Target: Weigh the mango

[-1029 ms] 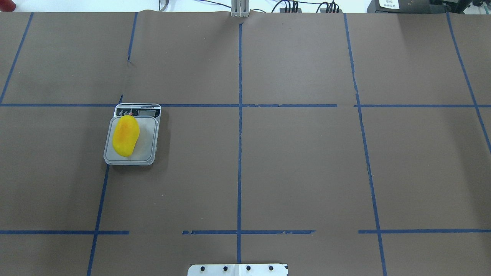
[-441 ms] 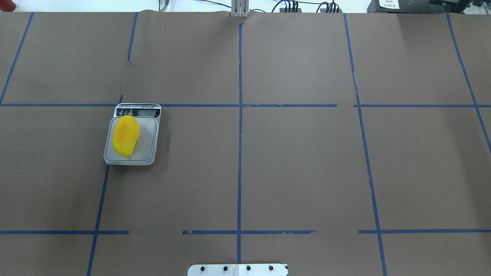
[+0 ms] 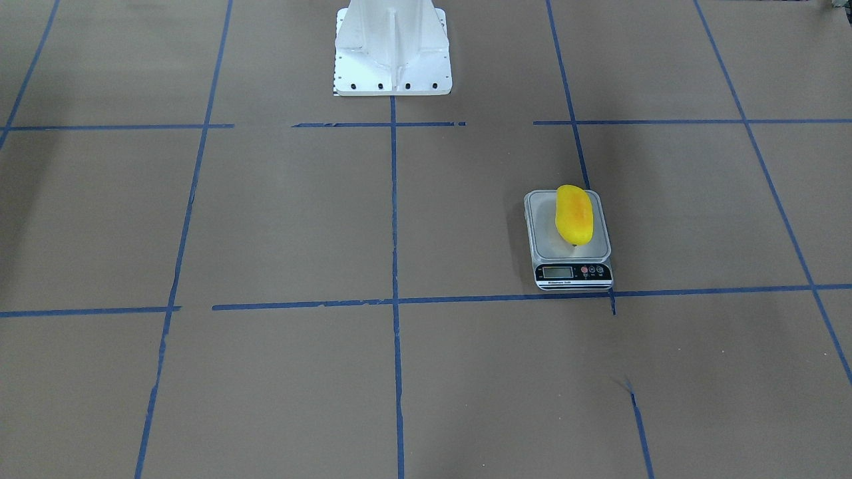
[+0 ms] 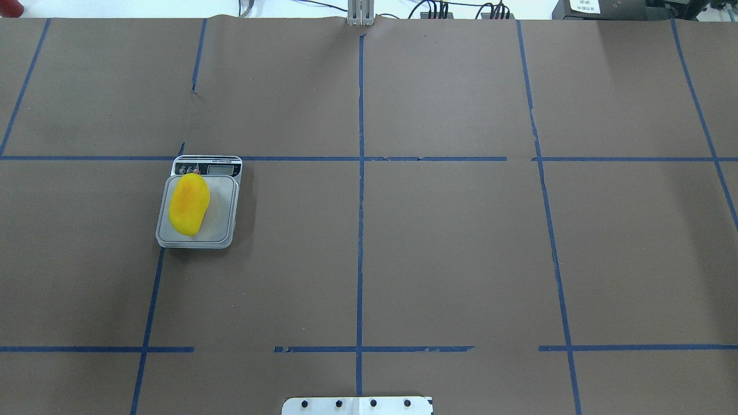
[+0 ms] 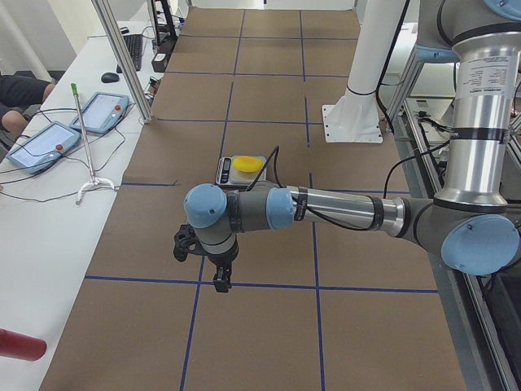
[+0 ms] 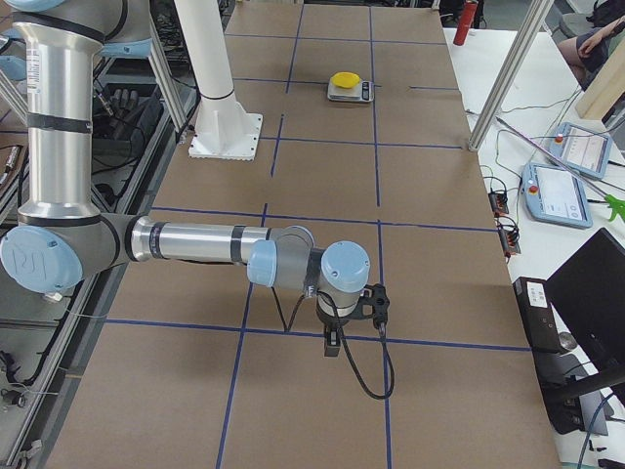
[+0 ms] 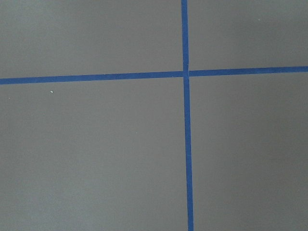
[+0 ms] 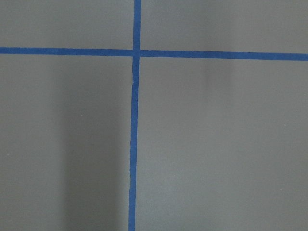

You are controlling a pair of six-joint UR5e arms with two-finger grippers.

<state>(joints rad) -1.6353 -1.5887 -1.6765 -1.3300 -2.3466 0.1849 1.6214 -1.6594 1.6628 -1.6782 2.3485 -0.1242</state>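
Note:
The yellow mango (image 4: 188,204) with an orange blush lies on the left part of the grey scale's platform (image 4: 222,230), its far tip by the display panel. It also shows in the front view (image 3: 574,214) on the scale (image 3: 542,249), and small in the side views (image 5: 247,164) (image 6: 345,79). Neither gripper shows in the overhead or front view. The left gripper (image 5: 220,283) hangs over the table's left end, well clear of the scale. The right gripper (image 6: 332,349) hangs over the right end. I cannot tell whether either is open or shut. Both wrist views show only brown mat and blue tape.
The white column stands at the table's near middle edge. Blue tape lines grid the brown mat. A side bench holds teach pendants (image 5: 49,142) (image 6: 571,191), cables and a red bottle (image 6: 466,21). Aluminium posts (image 5: 122,57) stand at the table's edge.

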